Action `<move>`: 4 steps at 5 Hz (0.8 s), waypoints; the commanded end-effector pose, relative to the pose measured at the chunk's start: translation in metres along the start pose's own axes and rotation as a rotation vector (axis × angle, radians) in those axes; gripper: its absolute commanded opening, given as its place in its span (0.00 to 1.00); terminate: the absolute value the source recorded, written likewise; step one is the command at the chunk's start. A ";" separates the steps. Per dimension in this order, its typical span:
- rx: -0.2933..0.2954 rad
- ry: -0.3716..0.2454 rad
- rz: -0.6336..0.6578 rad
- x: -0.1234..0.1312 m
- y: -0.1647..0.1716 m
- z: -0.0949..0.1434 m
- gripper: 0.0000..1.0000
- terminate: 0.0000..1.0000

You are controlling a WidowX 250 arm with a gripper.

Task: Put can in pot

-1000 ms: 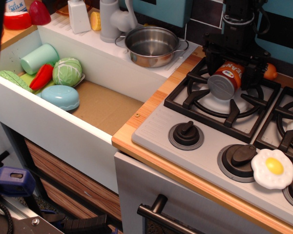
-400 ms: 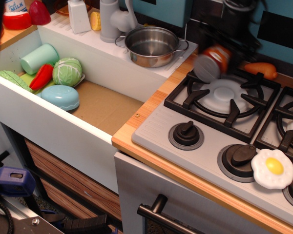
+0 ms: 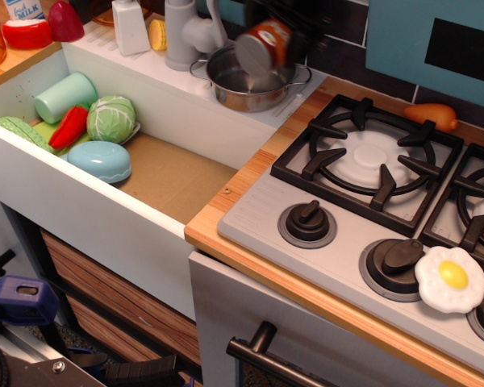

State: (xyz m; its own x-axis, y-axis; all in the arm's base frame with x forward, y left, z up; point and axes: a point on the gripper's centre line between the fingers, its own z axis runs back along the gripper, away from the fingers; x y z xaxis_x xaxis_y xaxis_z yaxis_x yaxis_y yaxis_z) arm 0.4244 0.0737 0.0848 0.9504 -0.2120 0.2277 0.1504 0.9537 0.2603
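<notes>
The can (image 3: 261,47), orange-red with a grey end, hangs tilted in the air just above the pot's right half and looks blurred. My gripper (image 3: 281,32) is a dark blurred shape at the top edge and is shut on the can's far end. The pot (image 3: 244,87), a shiny steel one with loop handles, stands on the white ledge behind the sink and has nothing inside it.
The sink (image 3: 173,173) holds a mint-green cup (image 3: 64,95), cabbage (image 3: 110,118), red pepper (image 3: 68,126) and light-blue bowl (image 3: 101,160). A grey faucet (image 3: 184,32) stands left of the pot. On the stove are a black grate (image 3: 367,157), a fried egg (image 3: 450,278) and an orange vegetable (image 3: 431,114).
My gripper has carried the can up and to the left, from over the stove burner to above the pot. The pot has not moved.
</notes>
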 end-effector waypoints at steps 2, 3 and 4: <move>0.034 -0.211 -0.102 0.035 0.037 -0.006 1.00 0.00; 0.034 -0.211 -0.102 0.035 0.037 -0.006 1.00 0.00; 0.034 -0.211 -0.102 0.035 0.037 -0.006 1.00 0.00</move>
State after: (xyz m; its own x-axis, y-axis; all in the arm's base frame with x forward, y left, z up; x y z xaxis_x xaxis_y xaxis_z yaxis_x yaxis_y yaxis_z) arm 0.4538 0.0990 0.0690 0.8835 -0.3463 0.3153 0.2590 0.9222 0.2872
